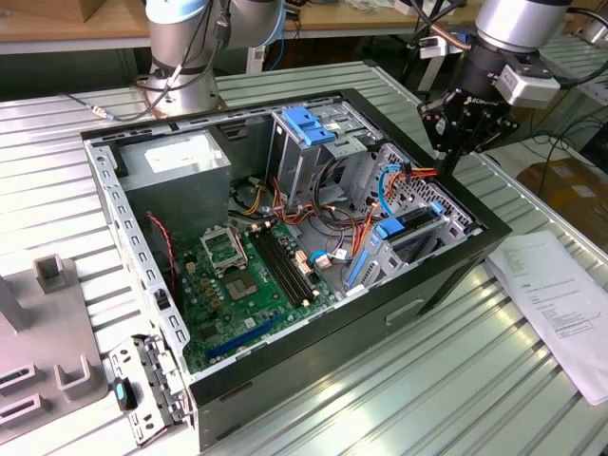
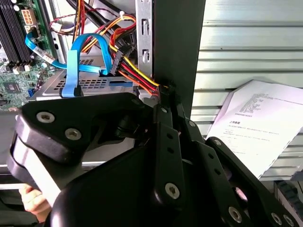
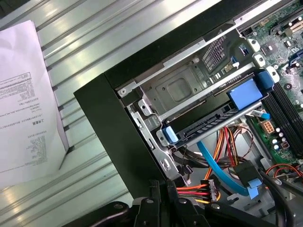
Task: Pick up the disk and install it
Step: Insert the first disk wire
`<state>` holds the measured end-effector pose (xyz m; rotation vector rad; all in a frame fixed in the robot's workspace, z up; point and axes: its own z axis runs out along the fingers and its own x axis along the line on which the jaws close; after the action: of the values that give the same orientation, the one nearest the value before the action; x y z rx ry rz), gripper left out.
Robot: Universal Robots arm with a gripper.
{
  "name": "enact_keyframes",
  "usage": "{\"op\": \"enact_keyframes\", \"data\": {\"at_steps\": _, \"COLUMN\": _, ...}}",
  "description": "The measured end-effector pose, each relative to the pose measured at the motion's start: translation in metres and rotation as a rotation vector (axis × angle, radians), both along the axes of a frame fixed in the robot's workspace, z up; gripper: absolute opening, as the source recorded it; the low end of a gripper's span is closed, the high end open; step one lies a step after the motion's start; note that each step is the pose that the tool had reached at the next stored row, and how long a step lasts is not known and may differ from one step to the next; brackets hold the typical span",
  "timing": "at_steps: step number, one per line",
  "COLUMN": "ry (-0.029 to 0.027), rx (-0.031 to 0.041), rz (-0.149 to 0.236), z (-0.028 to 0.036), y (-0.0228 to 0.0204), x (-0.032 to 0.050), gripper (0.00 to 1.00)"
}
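Since the disk (image 3: 208, 124) appears to sit in the cage (image 3: 180, 90) at the corner of the case (image 3: 113, 127) nearest the paper (image 3: 23, 94), with blue rail tabs showing at both ends of its edge, I judge the step in hand to be the handling of the wires. To seat the disk well, any push should go squarely on the disk's exposed edge, along the slot and not down on it, until both tabs sit even. It should also keep off the wires (image 3: 227, 142) that hang across that corner of the case. The gripper (image 1: 446, 157) hovers just over the case rim at that same corner, its fingers closed on a bundle of wires. In the second wrist view its tips grip the orange, red and yellow bundle, so a snag looks like the main risk. I cannot tell whether the blue cable (image 3: 218, 168) or the plug (image 3: 211, 188) is joined to the disk. As for what holds what, the cage holds the disk. The case holds the cage, the motherboard (image 1: 247, 285) on its floor, and the supply (image 1: 176, 157) in the corner far from the disk. A taller bay topped by a latch (image 1: 306, 123) stands between that corner and the disk's. The paper lies outside the case, just beside it.
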<state>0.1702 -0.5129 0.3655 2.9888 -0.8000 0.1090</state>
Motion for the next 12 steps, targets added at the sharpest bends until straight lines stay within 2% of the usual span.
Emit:
{"op": "enact_keyframes", "data": {"at_steps": 5, "ry": 0.0, "rx": 0.0001, "rz": 0.0, "z": 0.0059, "y": 0.0, "x": -0.0004, "gripper": 0.17}}
{"op": "enact_keyframes", "data": {"at_steps": 10, "ry": 0.0, "rx": -0.0004, "rz": -0.006, "z": 0.0063, "y": 0.0, "x": -0.0009, "gripper": 0.17}}
{"op": "enact_keyframes", "data": {"at_steps": 11, "ry": 0.0, "rx": -0.0006, "rz": -0.014, "z": 0.0064, "y": 0.0, "x": -0.001, "gripper": 0.17}}
{"op": "enact_keyframes", "data": {"at_steps": 12, "ry": 0.0, "rx": -0.0005, "rz": -0.041, "z": 0.0064, "y": -0.0001, "x": -0.0011, "gripper": 0.17}}
